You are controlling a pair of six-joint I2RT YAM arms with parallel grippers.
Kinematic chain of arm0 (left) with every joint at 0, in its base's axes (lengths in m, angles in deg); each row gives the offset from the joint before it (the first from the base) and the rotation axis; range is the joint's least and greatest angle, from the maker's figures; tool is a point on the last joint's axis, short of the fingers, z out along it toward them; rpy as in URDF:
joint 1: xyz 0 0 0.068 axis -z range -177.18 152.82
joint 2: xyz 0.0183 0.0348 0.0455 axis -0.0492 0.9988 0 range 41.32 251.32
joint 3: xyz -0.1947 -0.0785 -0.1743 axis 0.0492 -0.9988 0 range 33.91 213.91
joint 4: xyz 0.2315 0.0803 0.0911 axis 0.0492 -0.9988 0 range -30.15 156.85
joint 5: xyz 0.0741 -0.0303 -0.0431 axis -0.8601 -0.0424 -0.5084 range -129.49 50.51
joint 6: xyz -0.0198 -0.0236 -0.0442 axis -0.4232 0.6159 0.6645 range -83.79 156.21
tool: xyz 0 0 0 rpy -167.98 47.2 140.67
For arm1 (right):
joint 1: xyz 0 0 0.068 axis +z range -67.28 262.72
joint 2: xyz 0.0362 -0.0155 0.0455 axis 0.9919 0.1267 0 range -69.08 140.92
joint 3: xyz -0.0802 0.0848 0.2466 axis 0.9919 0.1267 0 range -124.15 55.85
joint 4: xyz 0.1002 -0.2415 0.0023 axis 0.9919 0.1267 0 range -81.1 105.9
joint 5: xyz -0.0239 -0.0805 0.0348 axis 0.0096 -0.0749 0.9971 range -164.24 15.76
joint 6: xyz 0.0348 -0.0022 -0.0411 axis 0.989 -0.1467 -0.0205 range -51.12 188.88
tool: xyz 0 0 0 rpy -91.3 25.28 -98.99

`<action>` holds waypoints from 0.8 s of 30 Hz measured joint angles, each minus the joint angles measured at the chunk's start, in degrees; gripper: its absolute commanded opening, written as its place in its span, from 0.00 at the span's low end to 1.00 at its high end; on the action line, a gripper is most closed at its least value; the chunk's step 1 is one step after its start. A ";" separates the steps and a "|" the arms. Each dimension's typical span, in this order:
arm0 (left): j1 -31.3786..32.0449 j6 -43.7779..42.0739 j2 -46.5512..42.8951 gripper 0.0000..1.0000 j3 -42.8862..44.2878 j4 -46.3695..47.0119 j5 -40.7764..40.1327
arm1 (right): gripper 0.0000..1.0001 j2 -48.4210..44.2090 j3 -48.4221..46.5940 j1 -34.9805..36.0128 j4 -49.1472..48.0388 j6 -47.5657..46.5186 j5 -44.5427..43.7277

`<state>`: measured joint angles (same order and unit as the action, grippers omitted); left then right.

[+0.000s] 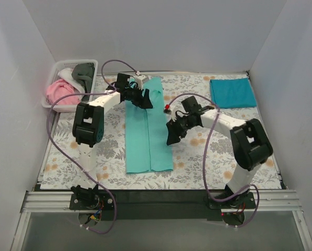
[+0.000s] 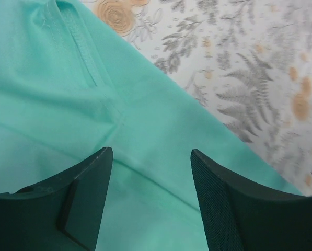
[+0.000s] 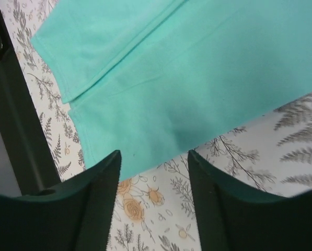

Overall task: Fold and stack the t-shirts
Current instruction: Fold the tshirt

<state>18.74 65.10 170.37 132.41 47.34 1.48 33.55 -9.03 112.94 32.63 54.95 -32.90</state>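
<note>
A mint-turquoise t-shirt (image 1: 148, 133) lies folded into a long narrow strip down the middle of the table. My left gripper (image 1: 143, 99) is open just above its far end; the left wrist view shows the mint fabric (image 2: 67, 94) and a seam between the spread fingers. My right gripper (image 1: 172, 135) is open beside the strip's right edge; the right wrist view shows the shirt's hem (image 3: 161, 83) just ahead of the fingers. A darker teal-blue t-shirt (image 1: 232, 92) lies folded at the back right. Pink (image 1: 60, 93), white and dark grey (image 1: 84, 71) tees sit in a basket.
A white plastic basket (image 1: 52, 73) stands at the back left corner. The floral-print cloth (image 1: 197, 151) covers the table. White walls enclose the left, back and right sides. A black rail (image 1: 161, 196) runs along the near edge.
</note>
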 measured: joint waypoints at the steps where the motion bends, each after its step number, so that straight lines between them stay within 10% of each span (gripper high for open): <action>1: -0.76 0.44 -3.04 0.59 -2.60 1.03 1.42 | 0.56 -2.78 0.17 -0.20 0.42 -1.14 -0.81; 13: -7.34 -21.70 -63.54 0.55 -47.34 -0.28 12.61 | 0.51 -25.81 13.53 14.19 2.95 -23.23 -16.70; 24: 2.03 -45.99 -82.90 0.54 -74.44 -18.91 6.01 | 0.49 -24.44 22.91 28.83 -4.79 -30.14 -27.56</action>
<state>20.78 19.11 87.47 57.96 28.44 7.49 9.11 13.87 141.77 27.84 24.81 -60.46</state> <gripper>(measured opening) 0.545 0.498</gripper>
